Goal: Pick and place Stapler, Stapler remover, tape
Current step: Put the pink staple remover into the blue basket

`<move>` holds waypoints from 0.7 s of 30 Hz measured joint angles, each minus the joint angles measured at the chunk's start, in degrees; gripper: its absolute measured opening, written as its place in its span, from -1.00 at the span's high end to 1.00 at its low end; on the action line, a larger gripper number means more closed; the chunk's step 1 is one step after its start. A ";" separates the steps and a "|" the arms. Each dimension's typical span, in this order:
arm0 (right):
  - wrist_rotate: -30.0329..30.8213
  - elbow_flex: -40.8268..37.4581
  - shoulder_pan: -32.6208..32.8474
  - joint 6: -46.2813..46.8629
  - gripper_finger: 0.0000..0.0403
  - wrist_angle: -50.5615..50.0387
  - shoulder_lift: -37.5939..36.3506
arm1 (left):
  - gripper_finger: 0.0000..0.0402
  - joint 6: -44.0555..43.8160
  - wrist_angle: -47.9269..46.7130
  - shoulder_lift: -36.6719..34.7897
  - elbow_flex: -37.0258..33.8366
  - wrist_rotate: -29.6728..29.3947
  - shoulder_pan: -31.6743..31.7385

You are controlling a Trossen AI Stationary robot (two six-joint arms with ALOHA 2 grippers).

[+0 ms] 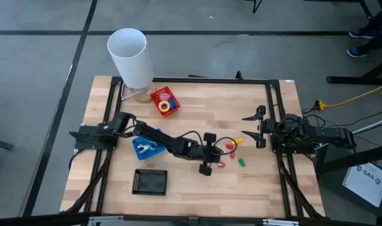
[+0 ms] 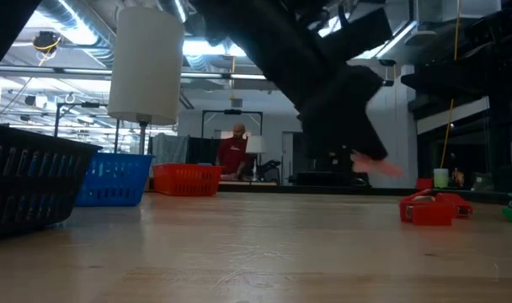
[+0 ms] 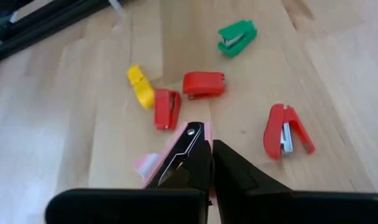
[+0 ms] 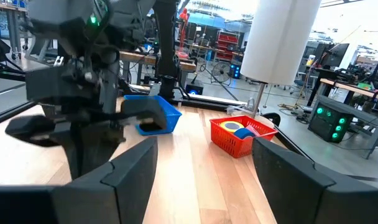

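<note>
Grip?
- My left gripper point(image 3: 206, 135) is pinched shut on pink piece point(image 3: 145, 165), nr table centre. Right gripper point(image 1: 260, 127) wide, at 3 o'clock.

Feel?
- Prob light, stiff, slick plastic; hold mid-body.

Wooden table point(image 1: 191, 188), black-framed. Red basket point(image 1: 165, 100) at 11 o'clock, blue basket point(image 1: 146, 148) at 9, black basket point(image 1: 150, 182) at 7; small red, yellow, green staplers point(image 1: 231, 150) scattered just right of centre.
</note>
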 joint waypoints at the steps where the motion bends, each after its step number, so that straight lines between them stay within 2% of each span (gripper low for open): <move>1: 0.00 0.00 0.01 0.00 -0.30 0.00 0.00 | 0.98 -0.18 -1.51 -0.53 0.02 -0.39 -0.21; 13: -0.01 -0.01 0.02 0.00 -0.30 0.00 0.00 | 0.98 -5.94 -19.77 -7.56 0.02 -5.47 -2.09; 17: 0.00 0.01 0.01 0.00 -0.30 0.00 0.00 | 0.98 -11.70 -29.14 -10.14 0.02 -9.50 -2.18; 21: -0.01 -0.01 0.00 0.00 -0.30 -0.02 0.00 | 0.98 -20.97 -39.51 -13.40 0.02 -10.91 -2.70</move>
